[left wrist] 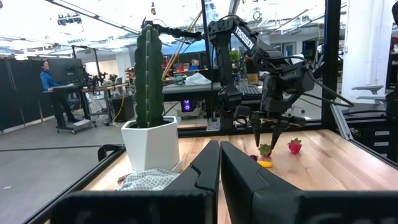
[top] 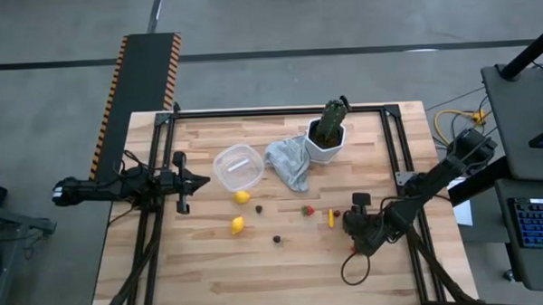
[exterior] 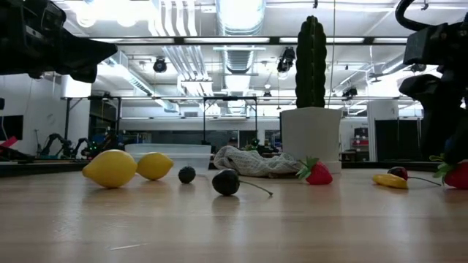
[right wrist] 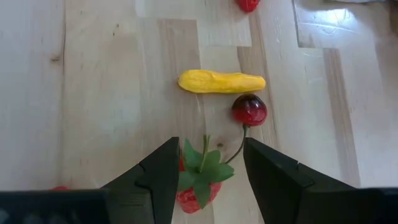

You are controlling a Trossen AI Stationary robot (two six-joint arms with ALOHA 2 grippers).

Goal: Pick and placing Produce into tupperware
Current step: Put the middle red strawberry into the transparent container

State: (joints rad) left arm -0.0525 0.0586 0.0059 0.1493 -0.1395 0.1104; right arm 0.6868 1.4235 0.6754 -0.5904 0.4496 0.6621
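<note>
The clear tupperware (top: 238,167) stands left of the grey cloth. Two yellow lemons (top: 242,197) (top: 238,225), two dark pieces (top: 259,208) (top: 277,238), a strawberry (top: 308,209) and a thin yellow-orange piece (top: 331,217) lie on the wood in front of it. My right gripper (right wrist: 209,142) is open and points down, with one finger on each side of a leafy strawberry (right wrist: 198,183). In the left wrist view those fingers hang just above that strawberry (left wrist: 265,150), and I see no touch. My left gripper (left wrist: 219,163) is shut and hovers level at the table's left, near the tupperware.
A cactus in a white pot (top: 325,141) stands behind the grey cloth (top: 290,161). A dark red cherry with a stem (right wrist: 249,110) lies next to the yellow-orange piece (right wrist: 221,81), just beyond the right gripper's fingers. Another strawberry (left wrist: 295,146) lies close by. Black rails frame the table.
</note>
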